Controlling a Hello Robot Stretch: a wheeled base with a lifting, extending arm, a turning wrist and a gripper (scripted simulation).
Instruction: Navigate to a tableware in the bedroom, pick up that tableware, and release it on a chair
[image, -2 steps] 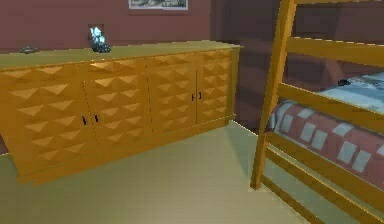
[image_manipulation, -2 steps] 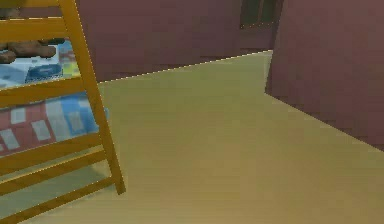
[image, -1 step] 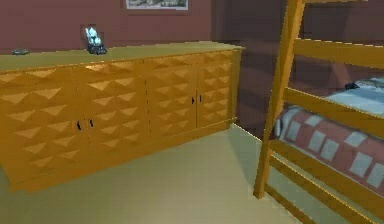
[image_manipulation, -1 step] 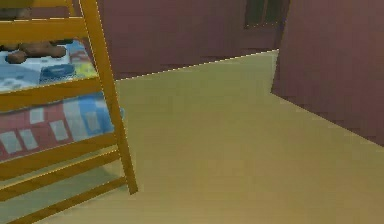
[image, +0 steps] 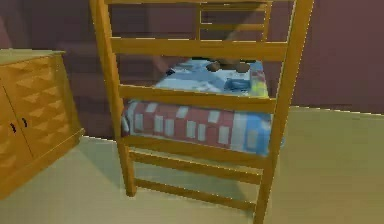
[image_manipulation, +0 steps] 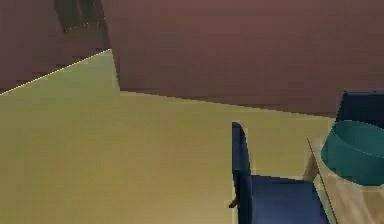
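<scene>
A dark blue chair (image_manipulation: 270, 192) stands at the arm side view's lower right, its back upright on its left side. Just right of it is a light wooden tabletop (image_manipulation: 322, 178) bearing a teal round bowl-like vessel (image_manipulation: 356, 155). Behind the vessel rises a dark blue object (image_manipulation: 362, 104). In the forward view, a few small dark and light blobs (image: 230, 67) lie on the bed's cover; I cannot tell what they are.
A wooden bunk-bed frame (image: 200, 95) stands close ahead, with a red, white and blue checked cover (image: 195, 125) on its mattress. A wooden dresser (image: 35, 110) is at the forward view's left. Maroon walls (image_manipulation: 230, 50) bound an open yellowish floor (image_manipulation: 120, 150).
</scene>
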